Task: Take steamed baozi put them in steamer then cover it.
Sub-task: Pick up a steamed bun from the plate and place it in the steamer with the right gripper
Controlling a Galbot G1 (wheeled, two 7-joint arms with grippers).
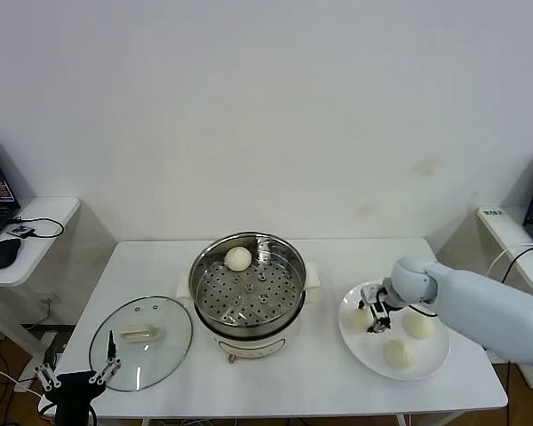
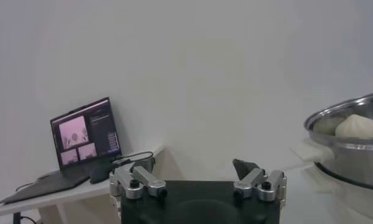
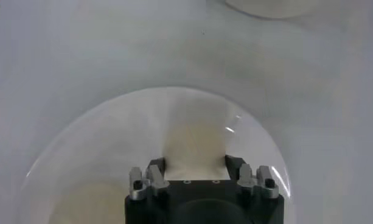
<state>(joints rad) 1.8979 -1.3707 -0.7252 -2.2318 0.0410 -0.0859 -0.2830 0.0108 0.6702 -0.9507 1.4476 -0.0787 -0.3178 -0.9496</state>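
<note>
Baozi (image 1: 362, 317) on the plate (image 1: 431, 366) sits between the right gripper's (image 1: 373, 318) fingers, which are closing on it for lifting to the steamer (image 1: 249, 286), where one bun (image 1: 238, 258) lies. Left gripper (image 1: 75, 377) waits open beside the cover (image 1: 140, 343).

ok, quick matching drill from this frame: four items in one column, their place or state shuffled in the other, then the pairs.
Items:
1. cover
2. baozi in the steamer
3. right gripper
4. left gripper

Places/states:
A. down on the white plate, fingers around a baozi
B. on the perforated tray, at the far rim of the steamer
C. open, idle at the table's near left corner
D. flat on the table, left of the steamer

Pairs: 1-D, 2-B, 3-A, 4-C
</note>
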